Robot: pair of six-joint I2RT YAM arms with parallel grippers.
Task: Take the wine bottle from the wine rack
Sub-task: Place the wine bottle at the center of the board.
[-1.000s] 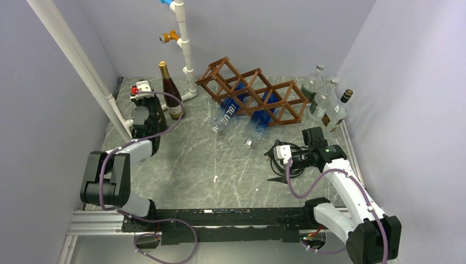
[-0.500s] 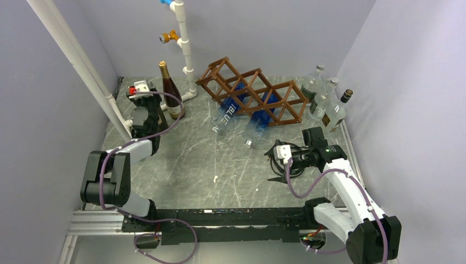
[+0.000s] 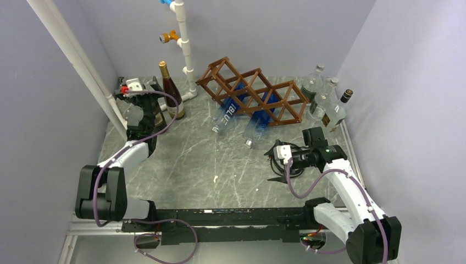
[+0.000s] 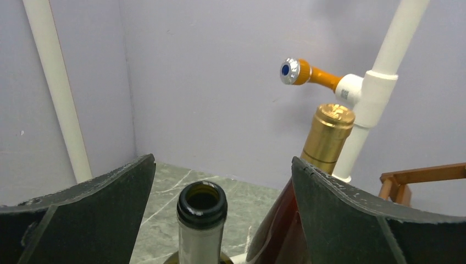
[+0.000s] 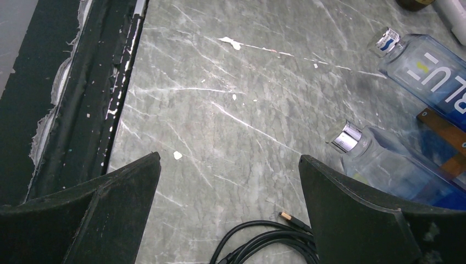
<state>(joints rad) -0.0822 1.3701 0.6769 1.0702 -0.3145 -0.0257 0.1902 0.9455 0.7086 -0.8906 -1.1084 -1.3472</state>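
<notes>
Left tool (image 4: 222, 165): I see it wide open, fingers either side of the wine bottle (image 4: 202, 206) neck, not touching.
Wine bottle: upright on the counter (image 3: 187, 159), far left, beside an amber bottle (image 4: 324, 143), well apart from the wine rack (image 3: 253, 96).
Right tool (image 5: 229, 159): wide open, empty.
Wine rack: holds two blue bottles (image 3: 227, 115).

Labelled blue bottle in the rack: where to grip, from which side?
Neck, just behind the silver cap. The labelled blue bottle has its body inside a wine rack cell, lattice around it; only the neck end pokes out toward the arms. Come from the near side, likely with the open right gripper, jaws across the neck.
</notes>
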